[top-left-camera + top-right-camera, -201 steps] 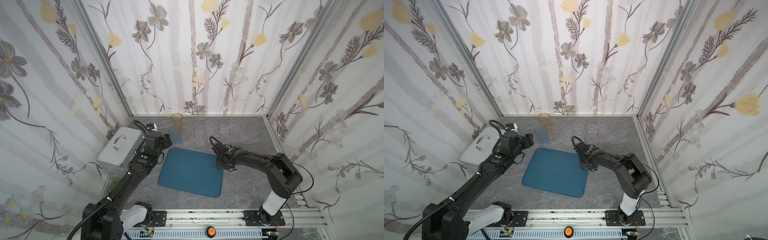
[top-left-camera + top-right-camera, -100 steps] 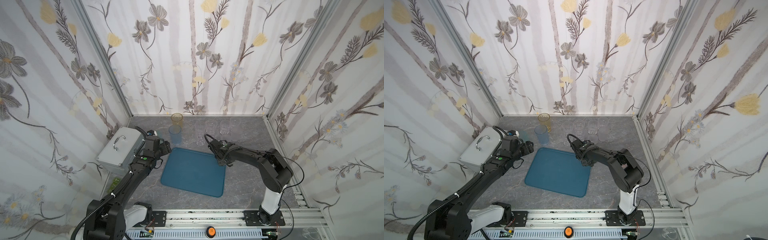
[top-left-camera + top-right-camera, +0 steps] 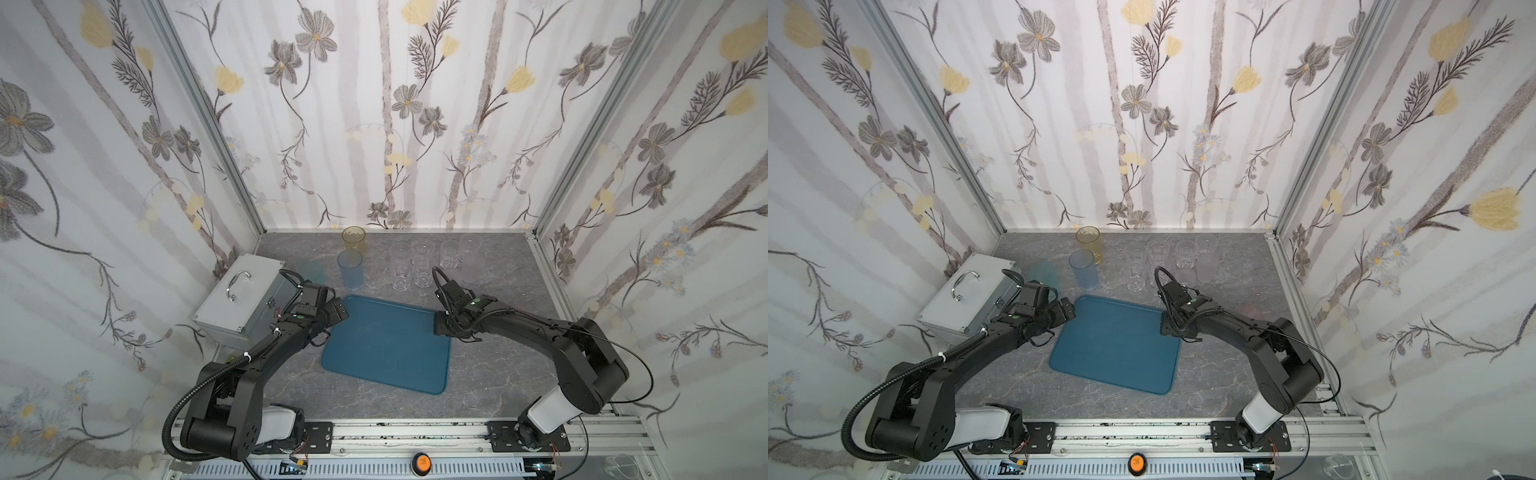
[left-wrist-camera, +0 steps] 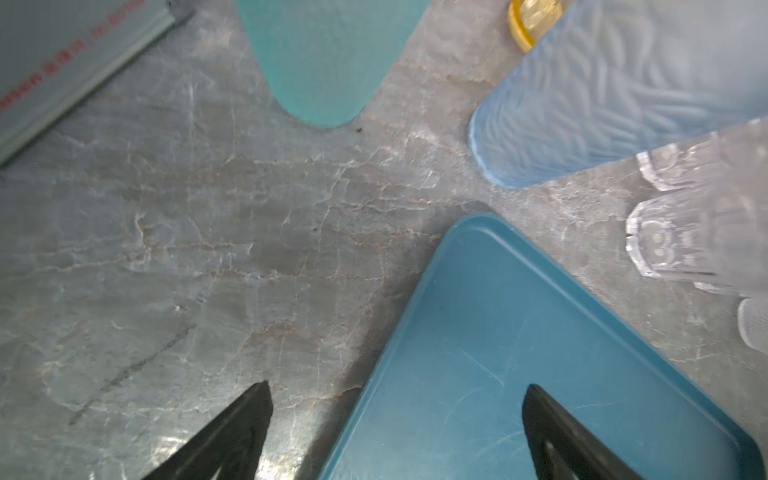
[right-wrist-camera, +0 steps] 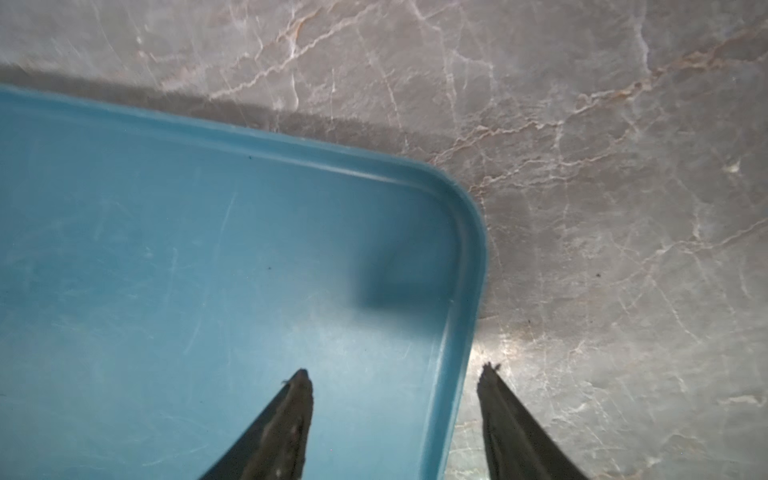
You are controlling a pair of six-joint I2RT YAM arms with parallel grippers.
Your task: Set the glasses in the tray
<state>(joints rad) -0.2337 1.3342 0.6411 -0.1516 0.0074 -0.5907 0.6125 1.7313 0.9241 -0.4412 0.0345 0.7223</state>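
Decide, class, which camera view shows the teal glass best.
The left wrist view: the teal glass is close, its colour and base clear, though its top is cut off. In both top views it is a faint shape beside the silver case. The right wrist view misses it.

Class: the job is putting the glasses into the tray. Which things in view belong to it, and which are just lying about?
For the job: tray, amber glass, blue glass, teal glass, clear faceted glasses, frosted glass.
Lying about: silver case, orange button.
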